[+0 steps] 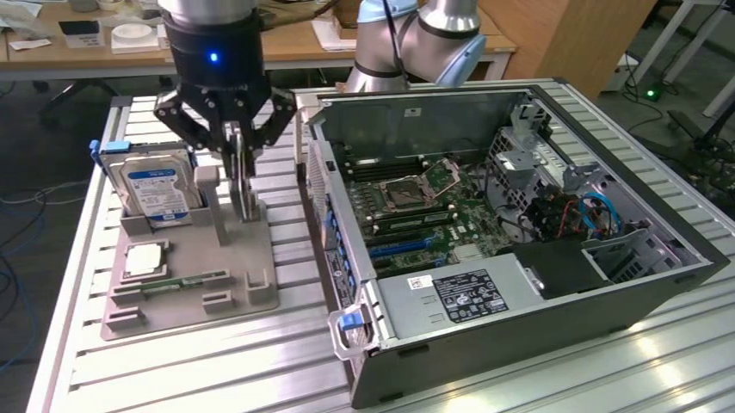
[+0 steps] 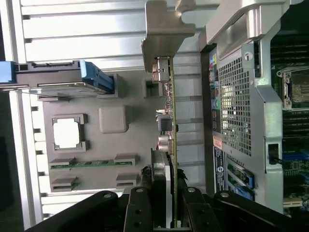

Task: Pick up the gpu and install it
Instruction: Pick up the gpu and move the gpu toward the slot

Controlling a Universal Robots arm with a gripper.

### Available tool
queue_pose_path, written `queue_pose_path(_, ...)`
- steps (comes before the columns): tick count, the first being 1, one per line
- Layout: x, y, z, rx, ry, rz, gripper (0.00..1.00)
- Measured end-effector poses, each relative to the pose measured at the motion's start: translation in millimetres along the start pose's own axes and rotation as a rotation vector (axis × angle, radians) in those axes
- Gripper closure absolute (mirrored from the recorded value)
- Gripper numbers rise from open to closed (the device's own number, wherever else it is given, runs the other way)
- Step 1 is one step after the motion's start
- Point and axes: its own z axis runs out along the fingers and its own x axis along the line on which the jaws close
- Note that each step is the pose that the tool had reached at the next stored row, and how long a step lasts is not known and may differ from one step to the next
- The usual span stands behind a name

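The gpu (image 1: 244, 202) hangs in my gripper above the grey holder tray (image 1: 247, 275), its lower edge clear of the slot. In the wrist view the gpu (image 2: 168, 111) appears edge-on, green board on one face, black cooler near the fingers, silver bracket at the far end. My gripper (image 1: 237, 163) hangs straight above it with both fingers closed on the card's upper edge. In the wrist view my gripper (image 2: 165, 212) straddles the card, fingertips hidden behind it.
The holder tray (image 2: 111, 140) carries a silver hard drive with a blue label (image 1: 155, 189), a processor chip (image 1: 146, 258) and a memory stick (image 1: 184, 282). The open computer case (image 1: 505, 215) lies at the exterior view's right, motherboard exposed. A second arm (image 1: 414, 43) stands behind it.
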Motion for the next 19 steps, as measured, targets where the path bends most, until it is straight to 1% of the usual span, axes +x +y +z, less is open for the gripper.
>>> queue_pose_path(7, -0.2, 0.5, -31.1, 0.0, 0.0002, 0.0, 0.72)
queue_pose_path(11, -0.3, 0.8, -45.5, 0.0, 0.0003, 0.0, 0.72)
queue_pose_path(13, -0.3, 0.8, -48.3, -0.0002, 0.0001, 0.0, 0.72)
queue_pose_path(19, -0.3, 0.9, -48.4, 0.0, 0.0003, 0.0, 0.72)
